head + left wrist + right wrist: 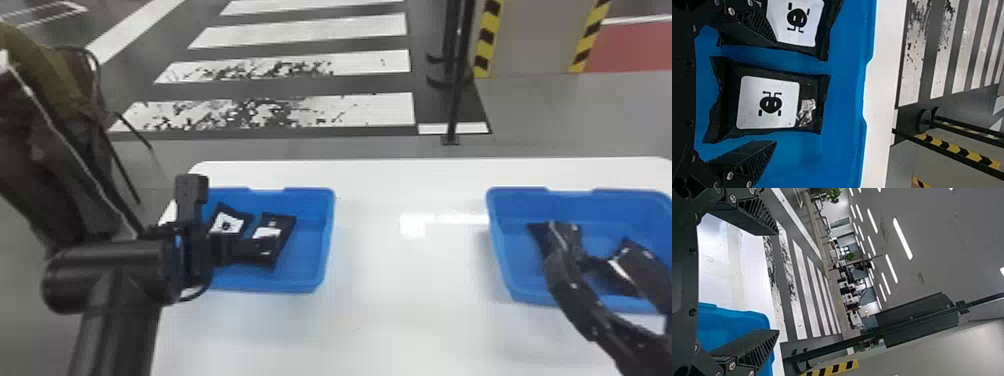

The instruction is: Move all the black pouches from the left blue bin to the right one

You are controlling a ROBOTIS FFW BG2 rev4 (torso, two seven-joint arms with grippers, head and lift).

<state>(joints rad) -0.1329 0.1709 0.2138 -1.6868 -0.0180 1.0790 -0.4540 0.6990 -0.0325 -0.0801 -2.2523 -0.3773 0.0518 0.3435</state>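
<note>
- The left gripper [232,250] hangs low over the left blue bin [327,225], at the left of the head view, its two black fingers standing wide apart.
- It has hold of nothing: a black pouch [286,227] lies flat in the gap, with blue bin floor showing between it and the finger on either side.
- That pouch wears a white label with a little black bug-like figure, and a shiny, crinkled patch beside the label.
- A second black pouch [225,223], labelled the same way, lies just beside it, farther left in the head view; one finger overlaps it in the left wrist view, and I can't tell whether they touch.
- Over at the right edge of the head view, the right gripper [595,245] is at the right blue bin [505,260], fingers spread well apart with nothing gripped between them.
- Dark shapes [617,282] show in that right bin, around the fingers; from here I can't count them, nor tell if a finger touches one.
- Both bins sit on the white table [400,300], well apart, with bare tabletop between them.
</note>
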